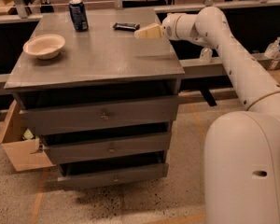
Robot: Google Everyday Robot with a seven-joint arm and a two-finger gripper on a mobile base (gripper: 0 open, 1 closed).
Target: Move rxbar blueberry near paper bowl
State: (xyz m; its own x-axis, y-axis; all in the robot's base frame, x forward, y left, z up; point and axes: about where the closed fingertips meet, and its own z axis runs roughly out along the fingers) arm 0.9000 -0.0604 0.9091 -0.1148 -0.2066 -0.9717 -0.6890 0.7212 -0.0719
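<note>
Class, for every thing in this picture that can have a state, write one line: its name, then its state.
rxbar blueberry: lying flat at the far edge of the cabinet top, not held.
paper bowl: upright, empty, on the left side.
soda can: standing upright.
pincer: low over the top, just right of the bar.
drawers: all three partly open.
cardboard box: open.
</note>
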